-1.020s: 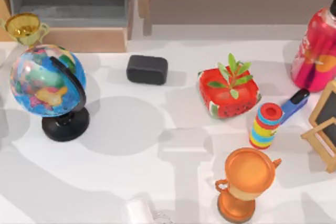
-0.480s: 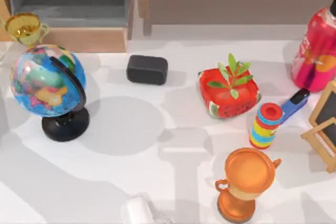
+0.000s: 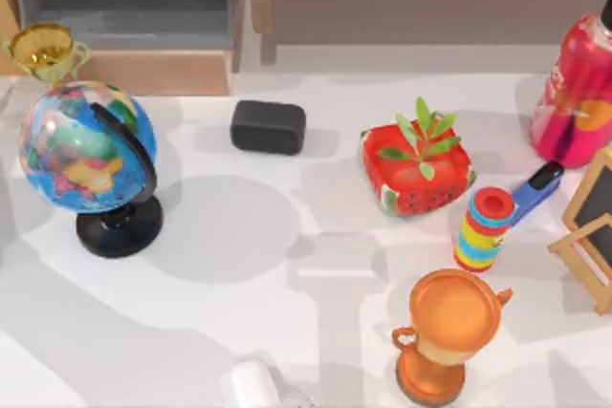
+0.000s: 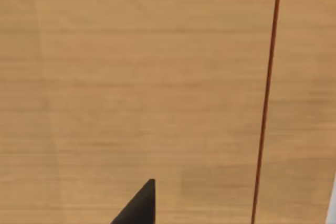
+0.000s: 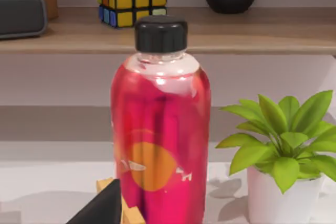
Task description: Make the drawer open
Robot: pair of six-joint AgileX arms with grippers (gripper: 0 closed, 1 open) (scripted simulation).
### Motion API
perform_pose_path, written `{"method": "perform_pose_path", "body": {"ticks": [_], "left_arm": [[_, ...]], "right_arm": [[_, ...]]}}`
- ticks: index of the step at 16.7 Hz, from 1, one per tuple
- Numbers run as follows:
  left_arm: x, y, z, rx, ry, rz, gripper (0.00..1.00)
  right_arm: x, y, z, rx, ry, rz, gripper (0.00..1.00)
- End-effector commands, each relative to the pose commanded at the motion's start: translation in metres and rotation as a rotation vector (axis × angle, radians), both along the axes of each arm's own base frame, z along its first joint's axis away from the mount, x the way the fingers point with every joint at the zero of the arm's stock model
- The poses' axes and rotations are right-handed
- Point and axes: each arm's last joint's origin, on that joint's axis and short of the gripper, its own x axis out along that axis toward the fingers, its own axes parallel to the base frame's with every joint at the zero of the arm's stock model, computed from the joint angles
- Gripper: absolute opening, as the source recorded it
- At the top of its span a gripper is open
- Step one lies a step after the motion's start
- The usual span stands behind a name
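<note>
Drawer (image 3: 124, 16) at far left of bench (image 3: 287, 312), pulled out, grey inside exposed and bare, light-wood front panel toward the globe (image 3: 86, 150). Small gold cup (image 3: 43, 50) just beside the panel's left end. Red pot (image 3: 418, 171) mid-bench, holding a green plant. Pink bottle (image 5: 160, 129) at right edge, black cap on, upright. Left tool up against light wood; right tool facing the bottle. Cannot tell either tool's opening.
</note>
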Motion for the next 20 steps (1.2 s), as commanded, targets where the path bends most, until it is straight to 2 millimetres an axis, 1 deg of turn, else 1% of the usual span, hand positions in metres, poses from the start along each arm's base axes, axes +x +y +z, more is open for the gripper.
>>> {"method": "perform_pose_path", "body": {"ticks": [8,9,16,17,18,20], "left_arm": [[0.0,0.0,0.0,0.0,0.0,0.0,0.02],[0.0,0.0,0.0,0.0,0.0,0.0,0.0],[0.0,0.0,0.0,0.0,0.0,0.0,0.0],[-0.0009,0.0014,-0.005,-0.013,0.018,0.003,0.0],[-0.0017,0.0018,-0.005,-0.013,0.017,0.004,0.0],[-0.0097,0.0037,-0.0055,-0.015,0.019,0.009,0.0]], "right_arm": [[0.0,0.0,0.0,0.0,0.0,0.0,1.0],[0.0,0.0,0.0,0.0,0.0,0.0,1.0],[0.0,0.0,0.0,0.0,0.0,0.0,1.0],[0.0,0.0,0.0,0.0,0.0,0.0,1.0],[0.0,0.0,0.0,0.0,0.0,0.0,1.0],[0.0,0.0,0.0,0.0,0.0,0.0,1.0]]}}
